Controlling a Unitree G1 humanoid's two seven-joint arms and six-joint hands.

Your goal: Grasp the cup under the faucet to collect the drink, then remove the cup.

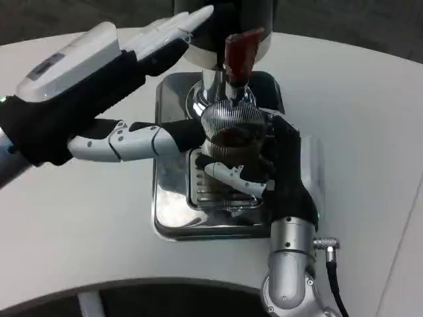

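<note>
A ribbed clear cup (231,125) with dark drink in it stands over the grate of the chrome drip tray (170,211), right under the chrome faucet (213,82). My right hand (281,168) comes up from the bottom edge and grips the cup from its right side, with its thumb across the front. A dark red tap handle (242,47) sticks out just above the cup. My left hand (79,66) reaches in from the upper left with fingers (173,28) stretched against the dispenser body (218,16), left of the handle. Its thumb (132,140) points at the cup's left side.
The dispenser and its tray stand in the middle of a round white table (370,112). A black cable (334,284) hangs off my right wrist near the table's front edge. Bare tabletop lies to the left and right of the tray.
</note>
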